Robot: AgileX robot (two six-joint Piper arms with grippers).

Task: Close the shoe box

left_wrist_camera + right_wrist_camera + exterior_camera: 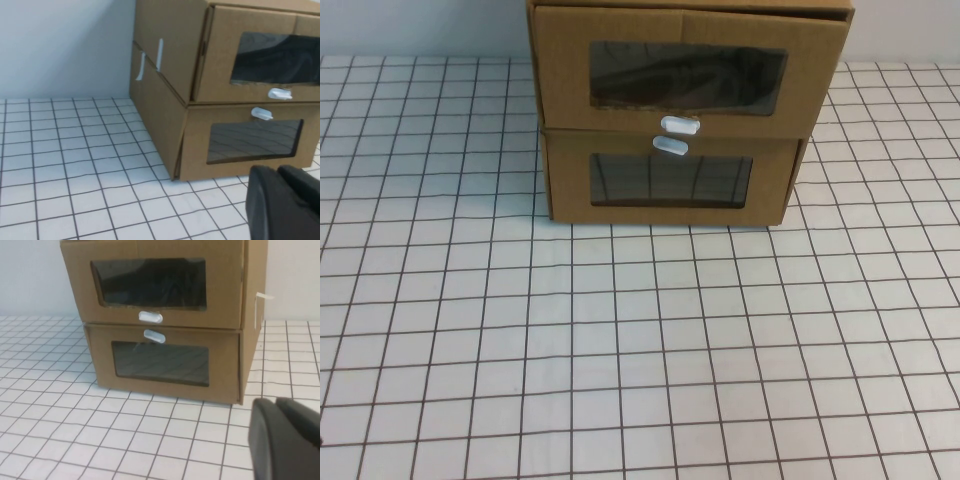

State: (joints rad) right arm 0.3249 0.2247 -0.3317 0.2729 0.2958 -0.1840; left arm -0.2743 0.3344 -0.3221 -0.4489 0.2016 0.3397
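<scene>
High view: shoe box (690,75) stacked on a similar windowed box (670,185) at the back of the gridded table (620,350), drawer front about flush with the lower one, white pull tab (680,125) at its lower edge. Left gripper (281,202) low, well away from the stack's front corner; right gripper (286,440) low, before the stack. Opening of either: cannot tell. Risk: an off-centre push skewing the drawer or shoving the stack. No readable labels or brands.

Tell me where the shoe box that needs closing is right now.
In the high view the shoe box sits at the table's far edge, centred, stacked on the similar windowed box. Neither gripper appears there; each wrist view shows only its own gripper's dark edge.
</scene>
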